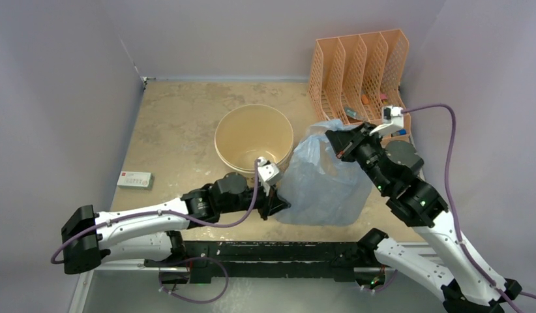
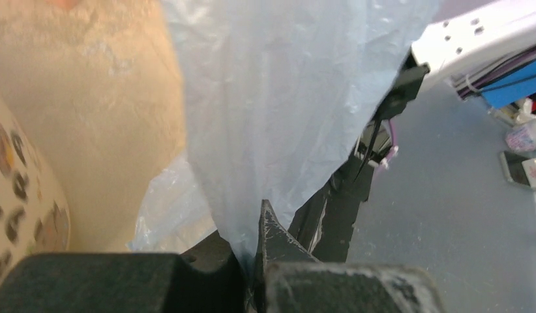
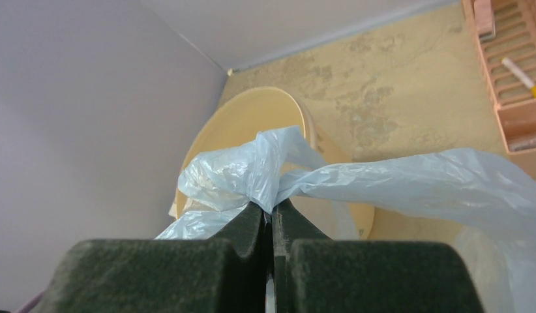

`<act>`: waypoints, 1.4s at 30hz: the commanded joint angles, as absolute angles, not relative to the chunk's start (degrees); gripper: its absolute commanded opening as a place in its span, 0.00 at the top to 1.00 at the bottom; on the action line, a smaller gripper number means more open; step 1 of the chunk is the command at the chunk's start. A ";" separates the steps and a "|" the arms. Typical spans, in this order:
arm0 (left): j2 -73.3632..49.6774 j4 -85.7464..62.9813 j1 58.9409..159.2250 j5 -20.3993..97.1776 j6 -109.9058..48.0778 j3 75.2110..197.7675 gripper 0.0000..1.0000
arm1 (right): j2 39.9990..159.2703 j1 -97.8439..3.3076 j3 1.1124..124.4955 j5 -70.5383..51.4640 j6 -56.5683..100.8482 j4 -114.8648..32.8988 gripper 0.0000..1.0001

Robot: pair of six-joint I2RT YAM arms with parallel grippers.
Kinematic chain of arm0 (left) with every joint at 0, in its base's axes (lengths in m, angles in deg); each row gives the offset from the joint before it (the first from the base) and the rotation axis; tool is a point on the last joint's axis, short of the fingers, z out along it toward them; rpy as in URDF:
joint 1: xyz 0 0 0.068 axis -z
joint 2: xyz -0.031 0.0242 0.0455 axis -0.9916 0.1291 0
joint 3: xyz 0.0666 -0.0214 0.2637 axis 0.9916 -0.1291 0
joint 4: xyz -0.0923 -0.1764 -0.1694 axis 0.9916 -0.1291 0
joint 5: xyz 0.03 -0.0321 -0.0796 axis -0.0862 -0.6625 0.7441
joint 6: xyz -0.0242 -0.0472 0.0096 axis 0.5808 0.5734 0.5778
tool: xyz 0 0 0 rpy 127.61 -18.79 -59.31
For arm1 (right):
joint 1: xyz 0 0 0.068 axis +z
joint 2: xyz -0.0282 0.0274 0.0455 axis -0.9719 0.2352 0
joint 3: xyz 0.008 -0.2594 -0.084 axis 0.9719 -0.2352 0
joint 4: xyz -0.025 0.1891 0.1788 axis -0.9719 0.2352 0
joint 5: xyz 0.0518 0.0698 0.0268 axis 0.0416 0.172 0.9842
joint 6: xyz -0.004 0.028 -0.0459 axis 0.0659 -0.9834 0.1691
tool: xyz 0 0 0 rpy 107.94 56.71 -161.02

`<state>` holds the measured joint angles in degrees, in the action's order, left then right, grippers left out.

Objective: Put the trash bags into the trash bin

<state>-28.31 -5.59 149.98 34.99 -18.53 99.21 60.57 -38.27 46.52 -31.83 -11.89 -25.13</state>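
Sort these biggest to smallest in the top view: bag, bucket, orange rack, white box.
1. Translucent pale-blue plastic bag and orange mesh file organizer: too alike to rank.
2. Round cream plastic bin.
3. Small flat white box.

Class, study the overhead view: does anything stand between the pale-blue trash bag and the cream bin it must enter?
Nothing visible does. The trash bag, pinched by the left hand and right hand, sits just right of the trash bin, whose open mouth is unobstructed.
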 commanded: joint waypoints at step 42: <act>-17.99 -22.27 128.48 49.03 -51.78 157.01 1.00 | 58.53 -38.36 50.67 -22.41 -8.40 -41.29 1.00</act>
<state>-16.36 -20.43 128.71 50.16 -50.66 155.96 56.20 -38.27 50.74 -26.06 -7.23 -34.86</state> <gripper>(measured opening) 0.008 0.007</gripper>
